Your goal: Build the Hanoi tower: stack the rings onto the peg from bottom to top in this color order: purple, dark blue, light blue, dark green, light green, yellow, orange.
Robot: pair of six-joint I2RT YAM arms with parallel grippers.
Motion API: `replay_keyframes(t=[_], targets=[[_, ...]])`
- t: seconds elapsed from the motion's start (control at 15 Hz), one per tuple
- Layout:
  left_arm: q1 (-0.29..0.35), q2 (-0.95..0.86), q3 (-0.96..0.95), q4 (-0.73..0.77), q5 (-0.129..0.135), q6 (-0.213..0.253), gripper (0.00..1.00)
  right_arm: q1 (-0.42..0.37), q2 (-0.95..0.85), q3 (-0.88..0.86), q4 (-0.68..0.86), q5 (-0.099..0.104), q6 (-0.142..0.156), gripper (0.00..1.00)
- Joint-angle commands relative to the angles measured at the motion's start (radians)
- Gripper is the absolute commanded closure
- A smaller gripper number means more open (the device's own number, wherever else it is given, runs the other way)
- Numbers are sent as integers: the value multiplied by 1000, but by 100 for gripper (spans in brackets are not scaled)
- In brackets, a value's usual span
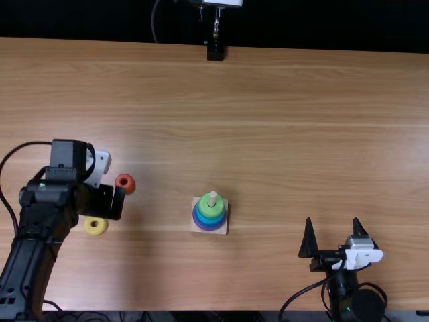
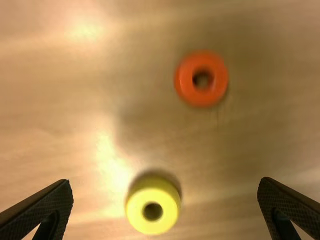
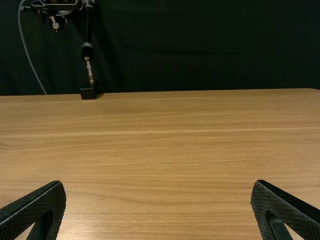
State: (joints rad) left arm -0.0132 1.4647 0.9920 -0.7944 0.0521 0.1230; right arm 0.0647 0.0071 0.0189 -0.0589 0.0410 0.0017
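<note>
One wooden surface lies beneath both the left pincer and the right pincer, each wide apart and empty, the latter near three o'clock from the ring tower, green over blue over purple. Yellow looks next: centre the left pincer on the yellow ring, at the tower's nine o'clock, and grip it low and square, clear of the orange ring at its one o'clock, then lower it level over the peg.
</note>
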Motion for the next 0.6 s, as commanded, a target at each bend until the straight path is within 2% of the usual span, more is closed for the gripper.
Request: replay_keyframes(t=[0.0,0.2,0.53], targets=[[-5,-17,-44,5,-1,21,0,-11,-7,-7,-3,-6,0,0],[-4,-17,-110,3,1,21,0,-11,-7,-7,-5,-6,0,0],[5,0,-116,10,1,17,0,-11,-7,-7,-3,-6,0,0]])
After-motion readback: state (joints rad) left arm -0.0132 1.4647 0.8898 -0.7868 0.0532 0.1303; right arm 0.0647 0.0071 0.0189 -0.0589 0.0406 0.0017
